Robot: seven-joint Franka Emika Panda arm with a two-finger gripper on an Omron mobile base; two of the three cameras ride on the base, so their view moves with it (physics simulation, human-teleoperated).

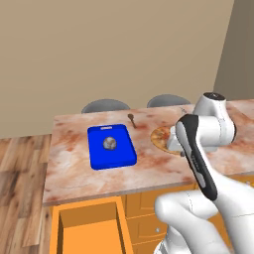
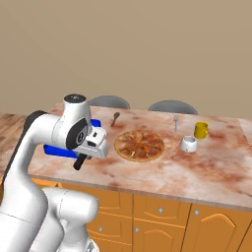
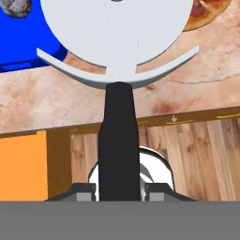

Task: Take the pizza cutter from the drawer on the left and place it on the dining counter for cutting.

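My gripper (image 3: 119, 190) is shut on the pizza cutter (image 3: 118, 140). Its black stick handle runs up between my fingertips to the pale round wheel at the top of the hand view. In the right base view the gripper (image 2: 86, 154) hangs over the front left part of the dining counter (image 2: 197, 172), and the black handle (image 2: 79, 162) sticks down from it. The drawer (image 1: 89, 225) stands pulled open below the counter's front edge (image 1: 74, 178), with its orange inside showing. My own arm hides the gripper in the left base view.
On the counter lie a blue cutting board (image 1: 111, 146) with a small grey lump, a pizza (image 2: 140, 145), a wooden spoon (image 2: 115, 118), a silver fork (image 2: 175, 122), a white bowl (image 2: 188, 143) and a yellow mug (image 2: 200, 130). Two grey chairs (image 2: 172, 106) stand behind it.
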